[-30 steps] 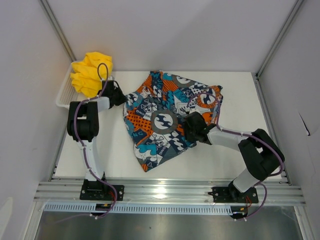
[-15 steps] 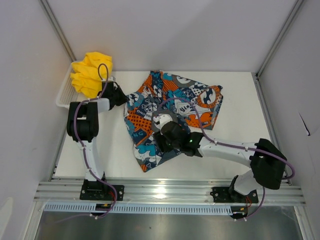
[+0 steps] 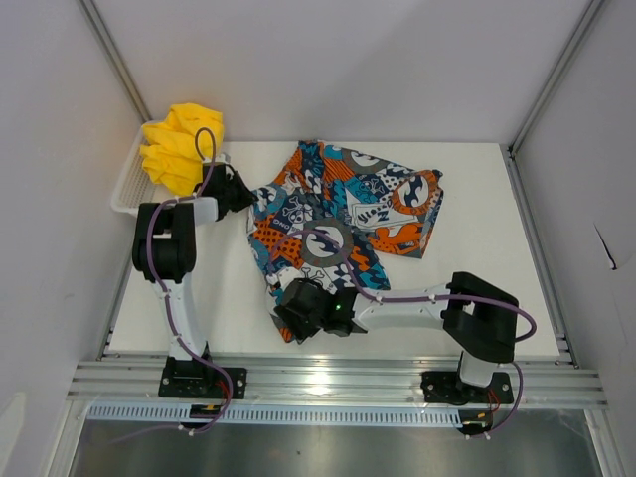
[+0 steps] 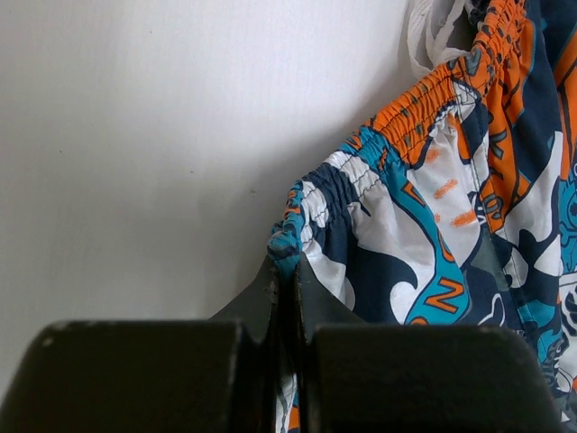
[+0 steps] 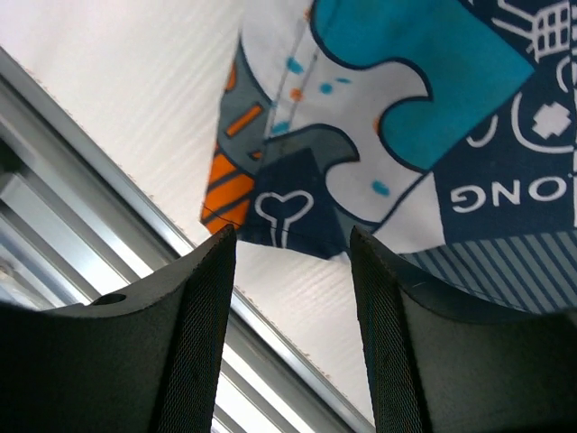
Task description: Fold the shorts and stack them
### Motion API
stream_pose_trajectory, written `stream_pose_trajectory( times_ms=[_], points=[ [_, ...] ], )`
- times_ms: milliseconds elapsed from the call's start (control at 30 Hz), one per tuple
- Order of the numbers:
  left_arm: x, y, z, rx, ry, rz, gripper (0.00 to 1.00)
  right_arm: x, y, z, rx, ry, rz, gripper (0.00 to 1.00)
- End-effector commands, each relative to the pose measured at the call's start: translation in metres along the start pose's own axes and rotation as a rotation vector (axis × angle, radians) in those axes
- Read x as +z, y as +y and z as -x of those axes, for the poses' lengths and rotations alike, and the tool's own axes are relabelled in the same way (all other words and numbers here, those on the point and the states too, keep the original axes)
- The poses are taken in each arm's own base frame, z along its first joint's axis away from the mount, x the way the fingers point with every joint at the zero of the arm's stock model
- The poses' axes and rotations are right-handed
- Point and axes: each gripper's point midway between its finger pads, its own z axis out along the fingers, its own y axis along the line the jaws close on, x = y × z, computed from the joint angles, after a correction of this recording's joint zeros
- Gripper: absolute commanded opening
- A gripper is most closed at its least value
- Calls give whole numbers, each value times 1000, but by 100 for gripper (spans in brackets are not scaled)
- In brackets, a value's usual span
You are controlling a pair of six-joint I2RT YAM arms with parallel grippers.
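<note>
The printed shorts (image 3: 343, 224) lie spread on the white table, waistband to the left. My left gripper (image 3: 241, 195) is shut on the far-left waistband corner; the left wrist view shows the jaws (image 4: 287, 271) pinching the elastic edge of the printed shorts (image 4: 433, 225). My right gripper (image 3: 294, 316) is open and hangs over the near-left hem corner; in the right wrist view the gripper (image 5: 290, 244) straddles that corner of the printed shorts (image 5: 406, 117), with nothing between its fingers. The yellow shorts (image 3: 179, 144) sit bunched in the basket at the far left.
The white mesh basket (image 3: 127, 184) stands at the table's far-left corner. The aluminium rail (image 3: 338, 383) runs along the table's near edge and shows just below the right fingers (image 5: 54, 189). A white drawstring (image 4: 433, 32) lies by the waistband.
My right arm has swept from the middle of the printed shorts to their near-left hem corner. The left gripper has stayed shut on the waistband corner.
</note>
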Motion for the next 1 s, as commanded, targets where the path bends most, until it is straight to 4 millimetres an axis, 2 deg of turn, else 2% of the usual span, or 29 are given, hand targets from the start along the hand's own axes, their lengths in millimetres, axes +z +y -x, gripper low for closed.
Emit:
stream_pose_trajectory(
  times_ms=[0, 133, 367, 467, 500, 533, 600, 633, 700, 833, 967],
  points=[
    [-17, -24, 32, 29, -90, -65, 0, -1, 17, 25, 18, -63, 22, 56],
    [-17, -24, 31, 27, -87, -63, 0, 4, 25, 25, 9, -52, 32, 56],
    [-17, -24, 32, 27, -89, -64, 0, 23, 32, 6, -5, 13, 20, 54],
    [-17, -24, 32, 26, -89, -64, 0, 25, 33, -1, -12, 34, 4, 50],
    [-17, -24, 32, 26, -89, -64, 0, 25, 34, -3, -16, 39, 2, 43],
    [-17, -24, 31, 25, -87, -63, 0, 24, 32, -7, -17, 46, -4, 29],
    [-17, -23, 33, 25, -92, -61, 0, 18, 32, -7, -17, 35, -4, 18],
    [-17, -24, 32, 26, -90, -62, 0, 14, 34, -9, -25, 34, -4, 9],
    [-17, -23, 32, 24, -91, -58, 0, 4, 33, -9, -33, 18, -19, 0],
    [-15, -22, 31, 21, -84, -55, 0, -10, 42, -25, -88, 34, -27, 0],
    [-16, -22, 32, 22, -84, -53, 0, -16, 51, -37, -108, 47, -10, 0]
  ],
)
